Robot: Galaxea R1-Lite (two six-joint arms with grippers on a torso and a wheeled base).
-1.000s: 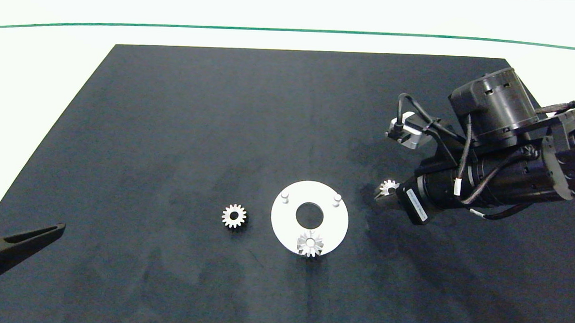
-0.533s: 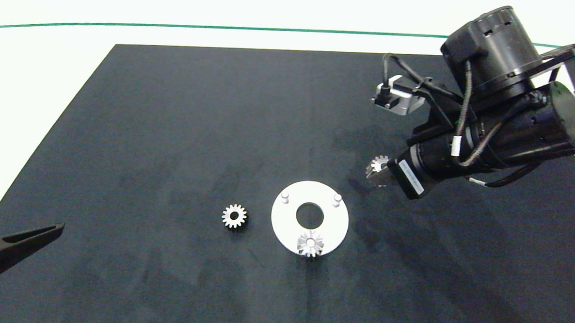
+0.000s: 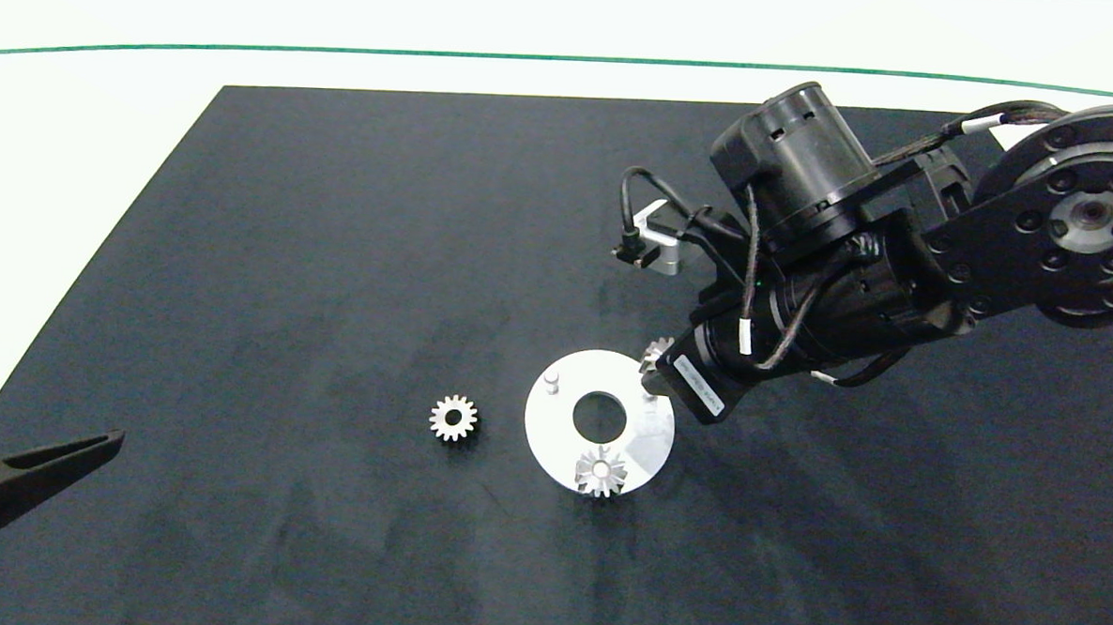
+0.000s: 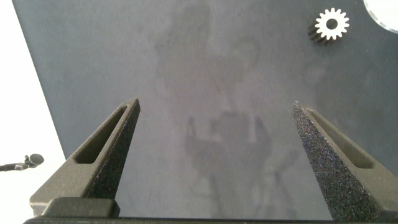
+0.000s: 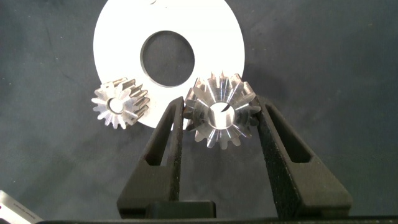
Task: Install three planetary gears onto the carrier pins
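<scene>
A white disc [image 3: 551, 434] lies mid-mat with one planetary gear [image 3: 600, 471] seated on its near carrier pin. The far-left pin [image 3: 552, 380] stands bare. Over the disc's far-right edge, my right gripper [image 3: 657, 366] is shut on a second gear [image 3: 653, 352] and covers the pin there. The right wrist view shows that gear [image 5: 221, 112] clamped between the fingers above the disc [image 5: 118, 43], beside the seated gear [image 5: 118, 104]. A third gear [image 3: 453, 418] lies loose on the mat left of the disc. My left gripper [image 3: 4, 476] is parked open at the left edge.
A black mat [image 3: 334, 246] covers the white table, with a green line near the far edge. In the left wrist view the loose gear [image 4: 331, 25] lies well beyond the open left gripper [image 4: 216, 106].
The right arm has carried its gear leftward, from right of the disc to over the disc's far-right edge. The left arm, disc and other gears have not moved.
</scene>
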